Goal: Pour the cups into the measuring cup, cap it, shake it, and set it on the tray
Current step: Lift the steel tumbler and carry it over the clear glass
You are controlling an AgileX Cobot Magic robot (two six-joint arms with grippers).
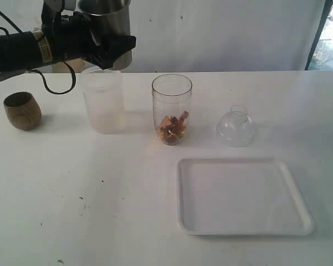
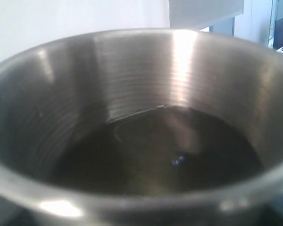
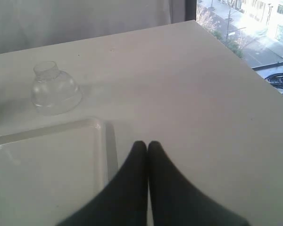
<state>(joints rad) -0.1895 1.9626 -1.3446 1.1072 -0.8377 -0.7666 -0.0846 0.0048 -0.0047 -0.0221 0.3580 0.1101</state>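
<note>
Left gripper grasping steel tumbler, raised above and left of measuring cup; frosted cup just left of it; right gripper clenched, empty

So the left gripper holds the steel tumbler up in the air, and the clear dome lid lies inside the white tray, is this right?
Not fully. The left gripper does hold the steel tumbler up in the air, but the clear dome lid stands on the table, apart from the white tray, not inside it. The exterior view shows this.
</note>
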